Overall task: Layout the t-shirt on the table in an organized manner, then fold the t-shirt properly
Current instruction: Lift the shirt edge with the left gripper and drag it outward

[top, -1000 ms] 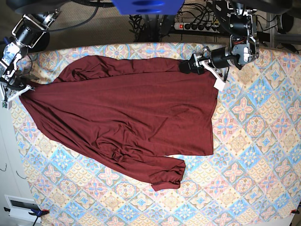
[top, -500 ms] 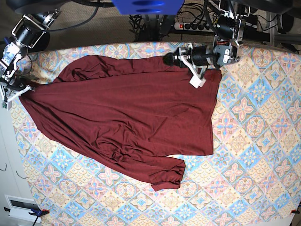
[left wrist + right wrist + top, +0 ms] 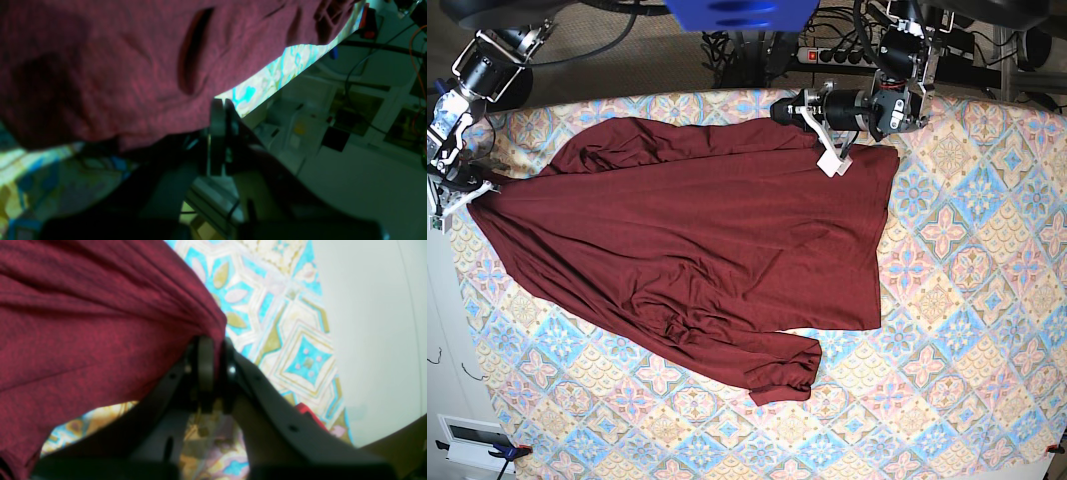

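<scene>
**Spreading the shirt: both corners pinched, now keep the cloth taut**

At the far left of the base view, the right gripper is closed on a gathered corner of the t-shirt; its wrist view shows maroon fabric bunched tight between the fingers. This corner sits right at the left edge of the desk, so there is little room to pull further outward that way.

Across the middle, the t-shirt lies spread over the left and centre of the desk, its body mostly flat but rippled with diagonal folds. One long sleeve is curled up at the lower centre, the other is bunched along the upper left edge. Neither is laid out yet.

At the upper centre-right, the left gripper is raised at the shirt's top edge, jaws shut; the wrist view shows them pressed together at the hem line, though whether cloth is really caught between them I cannot tell.

To do this step well, I judge the left arm should draw its edge away from the right gripper, low and slow, so the wrinkles run out without dragging the corner free. The sleeves likely need separate straightening before any fold.
</scene>
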Controlling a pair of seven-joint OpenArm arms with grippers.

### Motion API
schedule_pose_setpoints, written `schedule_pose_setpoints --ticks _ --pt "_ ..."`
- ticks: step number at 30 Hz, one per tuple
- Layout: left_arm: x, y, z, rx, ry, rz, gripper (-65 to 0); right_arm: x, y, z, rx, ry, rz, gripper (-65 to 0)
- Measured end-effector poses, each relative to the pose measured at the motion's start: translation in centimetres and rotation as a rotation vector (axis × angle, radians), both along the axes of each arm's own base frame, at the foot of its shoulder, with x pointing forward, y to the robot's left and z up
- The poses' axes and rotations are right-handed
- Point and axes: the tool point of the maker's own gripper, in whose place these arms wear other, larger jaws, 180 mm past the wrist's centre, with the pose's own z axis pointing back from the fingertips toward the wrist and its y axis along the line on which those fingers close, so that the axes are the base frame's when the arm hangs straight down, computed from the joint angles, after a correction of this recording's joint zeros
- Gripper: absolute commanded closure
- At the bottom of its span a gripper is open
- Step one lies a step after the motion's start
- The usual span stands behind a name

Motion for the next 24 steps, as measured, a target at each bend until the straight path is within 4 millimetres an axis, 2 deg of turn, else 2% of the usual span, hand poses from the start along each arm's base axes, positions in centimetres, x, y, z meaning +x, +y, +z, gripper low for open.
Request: schedule_pose_setpoints --ticks 5,8,10,15,20,24 --pt "-4.0 2.0 1.1 0.083 0.005 -0.094 0.0 0.0 -0.1 0.1 -0.002 -0.004 -0.001 0.0" --pt "-2.7 3.0 3.0 0.088 -0.079 -0.07 0.0 0.0 0.0 0.1 -0.001 -0.002 -0.001 0.0" --pt "-2.2 4.2 3.4 0.111 -0.103 -0.031 0.0 0.1 -0.1 0.2 -0.002 -0.007 -0.001 0.0" --pt "-4.3 6.4 4.0 0.164 -0.079 -0.028 0.0 0.1 0.0 0.1 0.0 -0.006 -0.001 0.0" --pt "-4.4 7.7 5.2 0.203 -0.126 -0.059 0.0 0.1 -0.1 0.1 -0.002 -0.004 -0.001 0.0" --pt "-6.5 8.0 5.4 0.179 -0.062 -0.099 0.0 0.1 -0.1 0.1 -0.001 -0.005 -0.002 0.0"
